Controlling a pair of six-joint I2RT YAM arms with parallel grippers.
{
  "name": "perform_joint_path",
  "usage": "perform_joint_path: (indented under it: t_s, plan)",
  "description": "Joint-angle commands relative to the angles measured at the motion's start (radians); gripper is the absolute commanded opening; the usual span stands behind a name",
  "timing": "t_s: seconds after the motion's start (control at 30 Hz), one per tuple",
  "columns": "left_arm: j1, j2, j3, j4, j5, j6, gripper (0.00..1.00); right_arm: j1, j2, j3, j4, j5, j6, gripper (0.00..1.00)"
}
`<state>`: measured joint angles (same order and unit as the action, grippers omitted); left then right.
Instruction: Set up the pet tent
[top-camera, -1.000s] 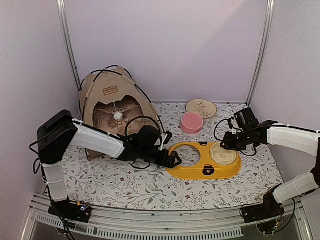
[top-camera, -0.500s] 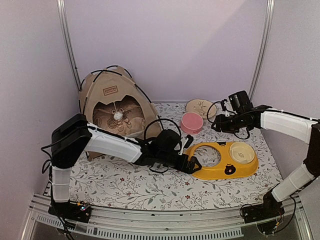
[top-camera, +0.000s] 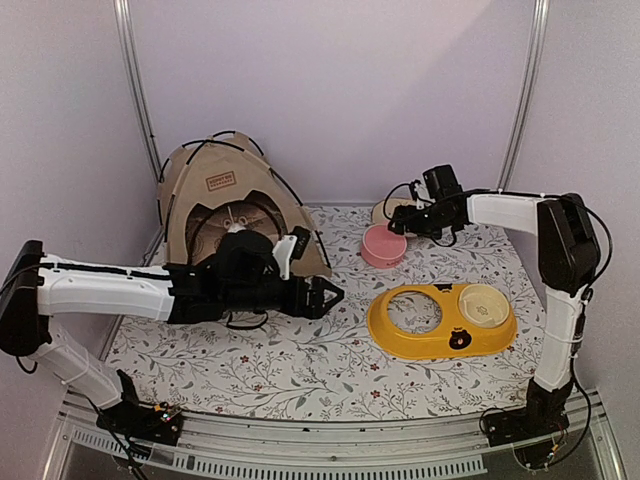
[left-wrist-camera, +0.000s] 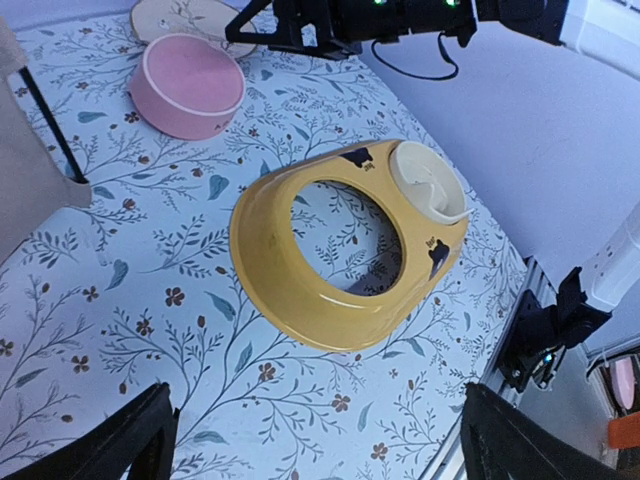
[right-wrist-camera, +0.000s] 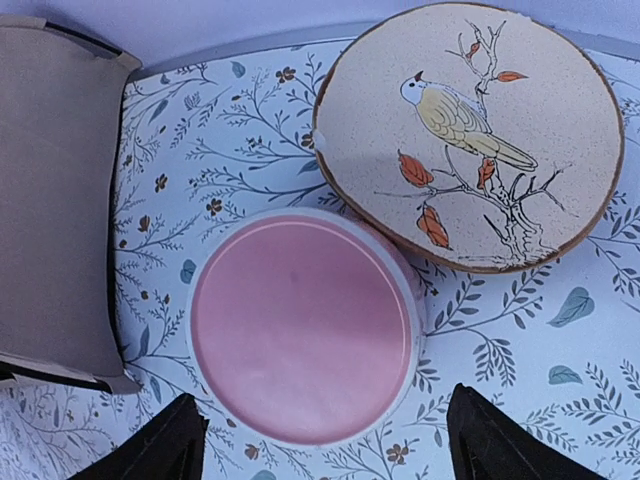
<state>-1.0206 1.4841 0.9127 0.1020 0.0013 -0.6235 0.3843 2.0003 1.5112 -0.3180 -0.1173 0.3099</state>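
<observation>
The left gripper (top-camera: 333, 297) hangs mid-frame, jaws spread wide and holding nothing, just left of the yellow double feeder (top-camera: 440, 322). The right gripper (top-camera: 398, 224), jaws likewise apart and empty, hovers over the pink bowl (top-camera: 383, 246) beside a bird-painted plate (right-wrist-camera: 470, 130). The pet tent (top-camera: 225, 190) stands upper left on the counter (top-camera: 300, 370).

1. A robot lab's test cell, not a home.
2. Plain lilac walls (top-camera: 330, 90) and metal corner posts (top-camera: 133, 90) enclose it.
3. An aluminium rail (top-camera: 330, 445) lines the near edge; a floral cloth (top-camera: 300, 370) covers the table.
</observation>
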Motion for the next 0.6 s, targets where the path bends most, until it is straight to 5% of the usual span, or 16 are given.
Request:
perform_joint_path:
  t_s: [0.0, 0.17, 0.57]
  plan:
    - [0.025, -0.085, -0.072, -0.05, -0.064, -0.012, 1.0, -0.063, 0.056, 0.049, 0.099, -0.155, -0.022, 0.9]
    - [0.037, -0.153, -0.126, -0.047, -0.078, -0.029, 1.0, -0.127, 0.117, 0.045, 0.179, -0.363, 0.003, 0.95]
    - [0.041, -0.157, -0.115, -0.056, -0.072, -0.019, 0.99, -0.177, 0.195, -0.019, 0.318, -0.558, 0.061, 0.99]
